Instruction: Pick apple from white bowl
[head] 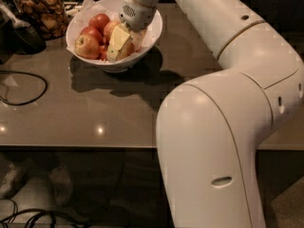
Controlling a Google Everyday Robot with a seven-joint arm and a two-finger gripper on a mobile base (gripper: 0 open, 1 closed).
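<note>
The white bowl [151, 32] stands at the back left of the brown table, lined with crinkled white paper. It holds several apples. One yellow apple with a red blush [87, 46] lies at the bowl's left side, with redder ones [99, 21] behind it. My gripper [117, 42] reaches down from the white arm into the middle of the bowl, right among the apples. It hides the fruit under and to the right of it. I cannot tell whether it holds an apple.
A glass jar of brown snacks [42, 11] stands left of the bowl, with a dark object [21, 34] in front of it. A black cable [23, 87] loops on the table's left side. My large white arm [223, 127] fills the right half of the view.
</note>
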